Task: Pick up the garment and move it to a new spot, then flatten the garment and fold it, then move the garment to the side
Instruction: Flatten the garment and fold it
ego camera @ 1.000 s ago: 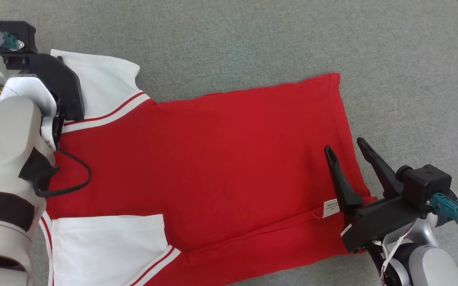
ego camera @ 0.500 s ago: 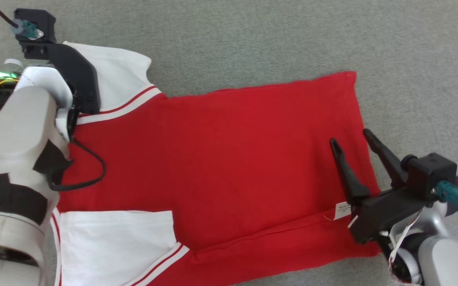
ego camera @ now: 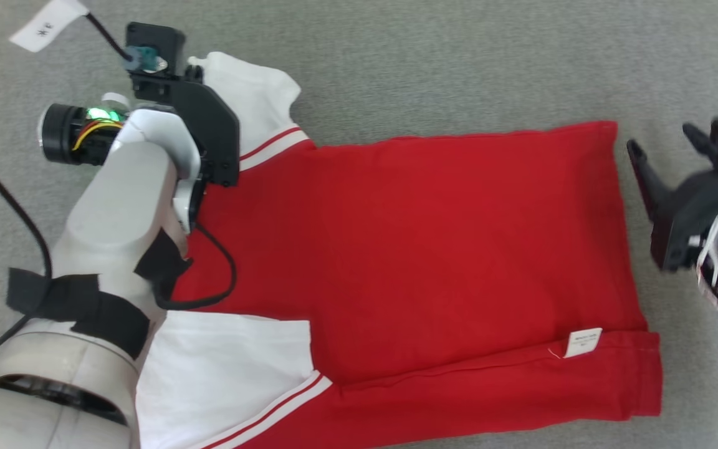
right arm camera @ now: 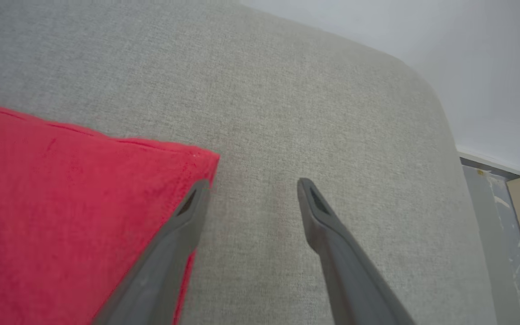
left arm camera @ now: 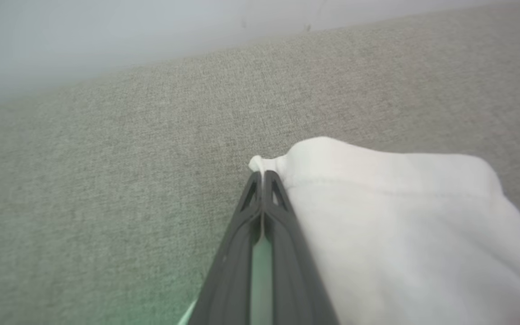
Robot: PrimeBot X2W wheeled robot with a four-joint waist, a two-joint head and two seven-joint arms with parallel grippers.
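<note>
Red knit short-sleeved shirt (ego camera: 434, 249) w/ white sleeves lies spread across the grey fabric-covered worktop (ego camera: 459, 56), sleeve end toward the robot's left, hem (ego camera: 622, 218) toward its right. The body looks pretty flat. A line runs along the near side, fold or seam, can't tell which, w/ a small white care label (ego camera: 584, 342) sitting on it. The near white sleeve (ego camera: 228, 368) lies flat, red and white stripes where it joins the red body. The far white sleeve (ego camera: 253, 100) is bunched up a bit at its outer corner, and that's where the left hand (left arm camera: 263, 174) is: fingers clenched tight together on the sleeve's tip, a little nub of white cloth poking out past the fingertips in the left wrist view. The pale left forearm (ego camera: 128, 206), wrapped w/ black strapping, crosses over the shirt's shoulder area. A black cable w/ a white paper tag (ego camera: 41, 28) trails off behind it. The right hand (ego camera: 661, 140) is off the shirt, just past the hem's far corner, blurred in the head view. Its fingers are spread wide w/ nothing btwn them but bare grey fabric. In the right wrist view one finger (right arm camera: 183, 216) overlaps the red corner's edge; touching or not, can't tell.
</note>
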